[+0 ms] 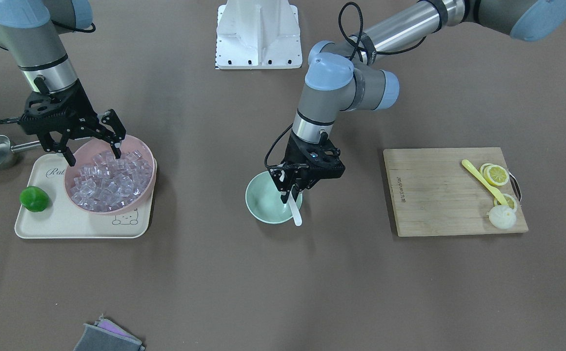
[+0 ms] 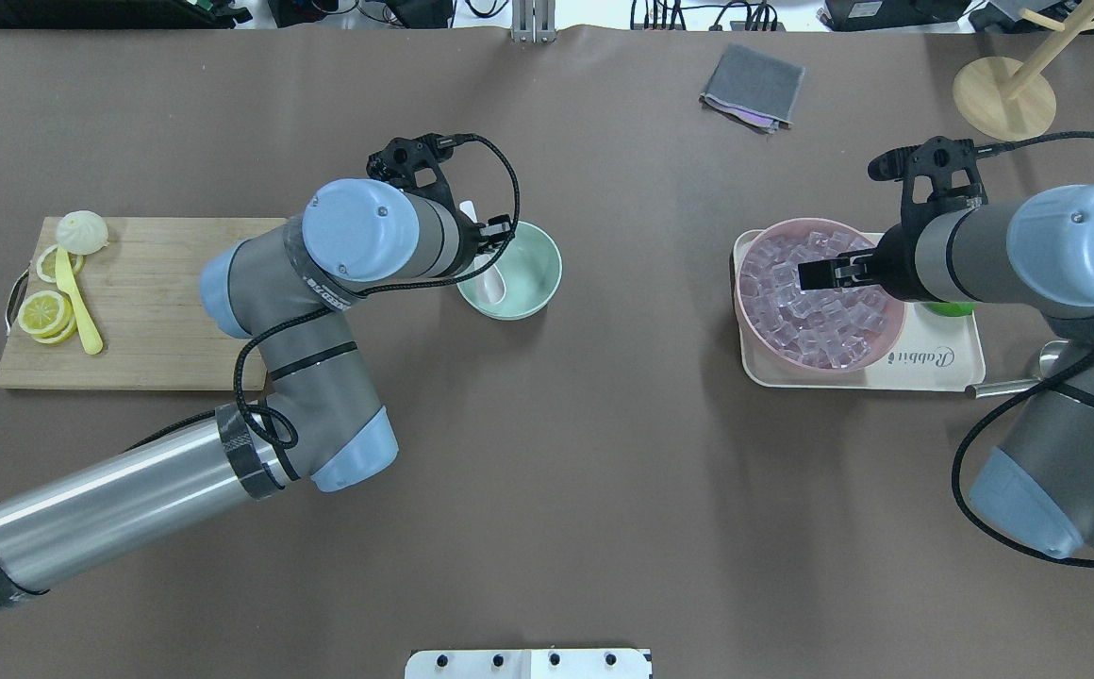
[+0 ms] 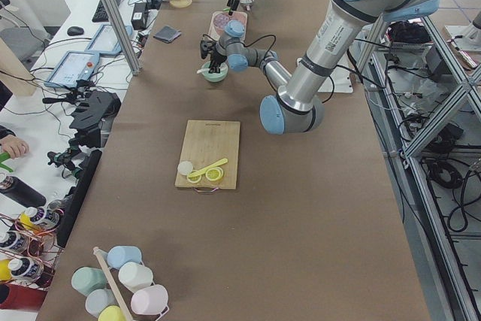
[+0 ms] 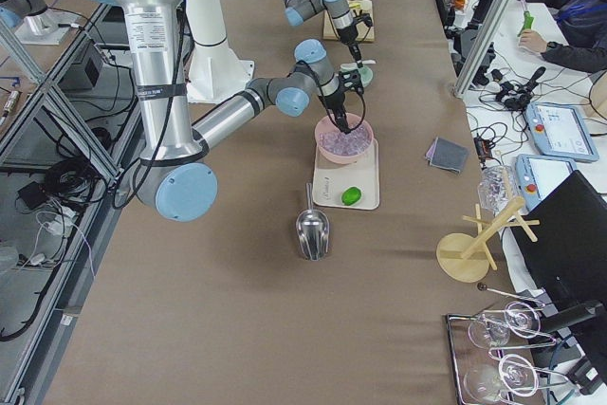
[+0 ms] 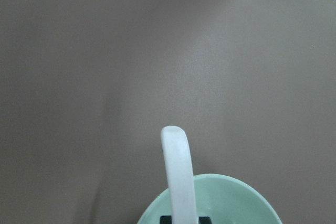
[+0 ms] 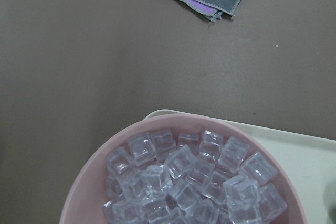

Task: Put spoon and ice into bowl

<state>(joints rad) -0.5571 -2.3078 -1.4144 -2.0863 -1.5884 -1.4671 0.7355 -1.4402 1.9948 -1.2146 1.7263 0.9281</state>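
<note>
Spoon gripped at the bowl, ice not yet taken

Handling is judged thus: the mint-green bowl (image 1: 261,201) is thought light and easily nudged. The spoon (image 1: 296,214), scoop inside the bowl and handle leaning over its rim, is clamped by the left pincer (image 1: 288,195). It is judged stiff, glossy and chippable, best held by the thick handle. The ice (image 1: 107,183), heaped in a pink bowl (image 1: 139,145) well apart on the bowl's robot-right side, is judged hard and slick, best pinched across flat faces. The right pincer (image 1: 94,157) is spread wide over it. The cutting board (image 1: 434,195) stamp cannot be read; "Rabbit" is read on the tray (image 2: 934,372).
</note>
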